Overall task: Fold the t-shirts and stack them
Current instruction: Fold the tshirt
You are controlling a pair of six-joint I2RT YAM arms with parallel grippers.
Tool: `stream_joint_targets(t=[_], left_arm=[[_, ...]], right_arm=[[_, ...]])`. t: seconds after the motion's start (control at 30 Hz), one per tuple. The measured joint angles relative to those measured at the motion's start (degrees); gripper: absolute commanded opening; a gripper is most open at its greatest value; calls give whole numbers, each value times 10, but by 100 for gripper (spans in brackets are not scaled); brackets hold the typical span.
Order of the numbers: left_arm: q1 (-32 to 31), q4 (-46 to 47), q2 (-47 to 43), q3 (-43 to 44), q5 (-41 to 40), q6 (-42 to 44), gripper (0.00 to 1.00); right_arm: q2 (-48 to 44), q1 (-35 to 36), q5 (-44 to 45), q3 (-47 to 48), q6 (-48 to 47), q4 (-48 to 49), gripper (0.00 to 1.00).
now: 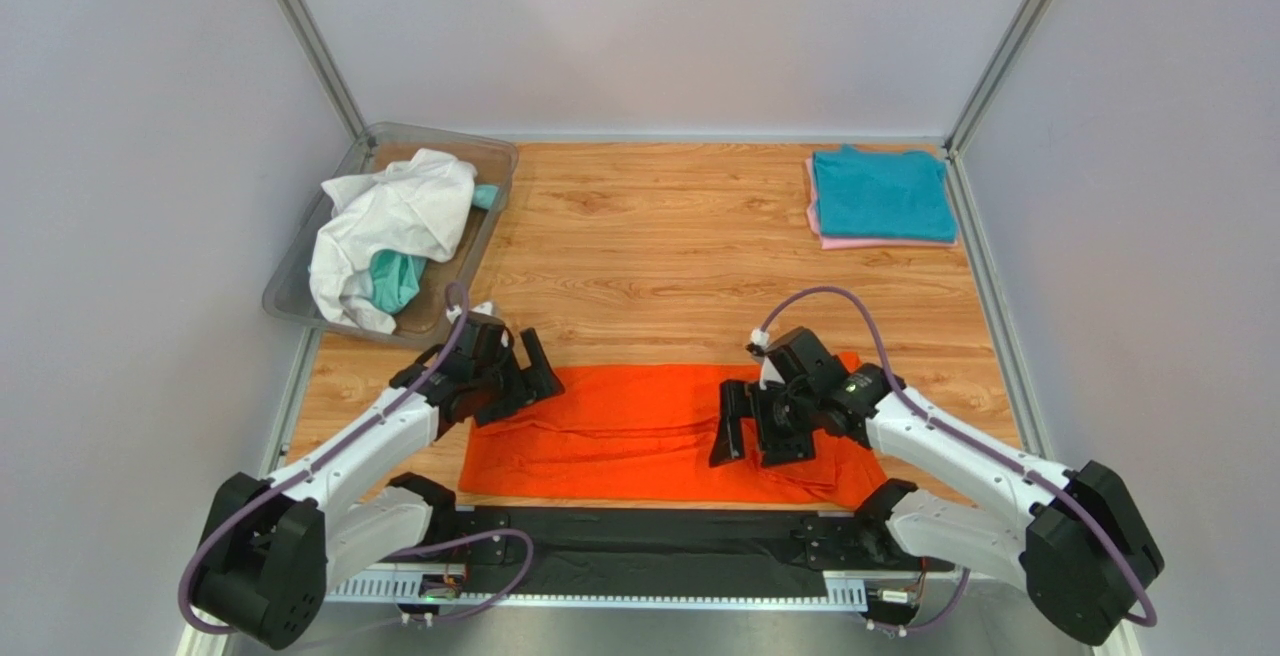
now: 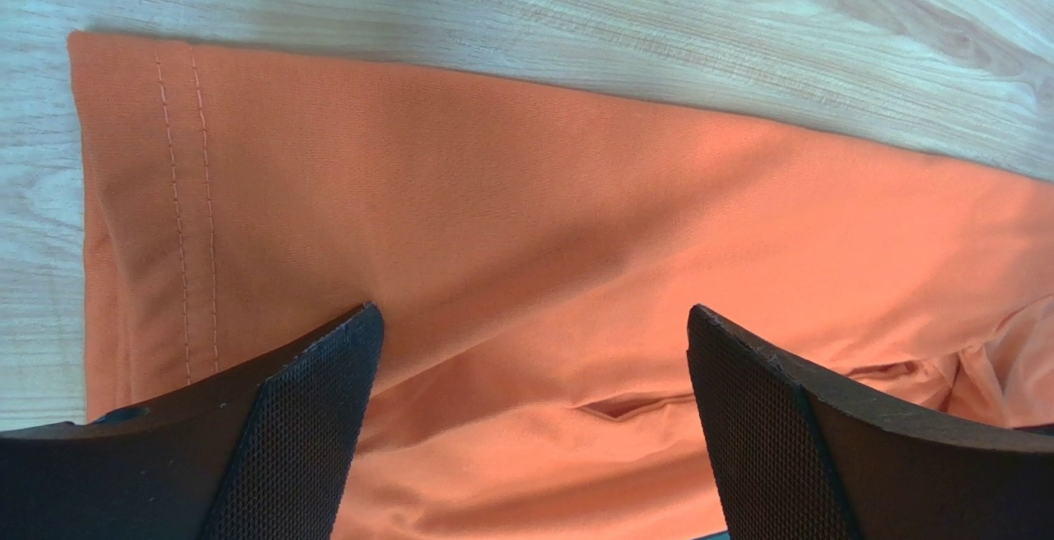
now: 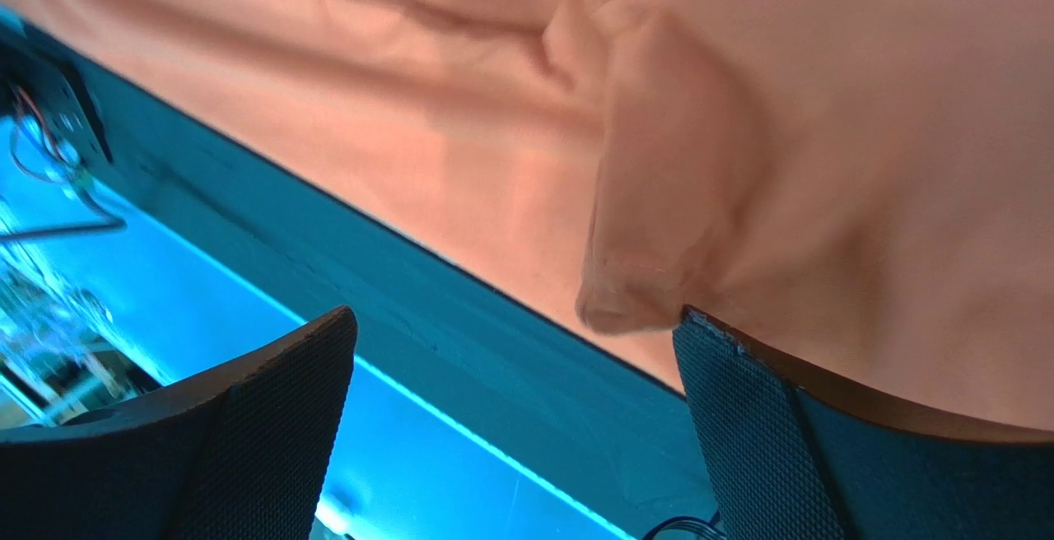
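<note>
The orange t-shirt lies folded into a long band at the table's near edge. It fills the left wrist view, its stitched hem at the left, and the top of the right wrist view. My left gripper is open over the shirt's left end, nothing between its fingers. My right gripper is open over the shirt's right part near its front edge, holding nothing. A teal shirt lies folded on a pink one at the far right.
A clear plastic bin at the far left holds a crumpled white shirt and a teal one. A black strip runs along the table's near edge. Grey walls close in both sides and the back.
</note>
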Motion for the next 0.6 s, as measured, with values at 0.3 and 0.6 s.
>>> stream_joint_targets(t=[0.3,0.6], left_arm=[[0,-37,-28,-4,-19,1,100],[3,-88,-48,8,-38,13,100]], right_arm=[[20,120,12,23,2,-24,100],[-35,120,120,104,-1,-120,100]])
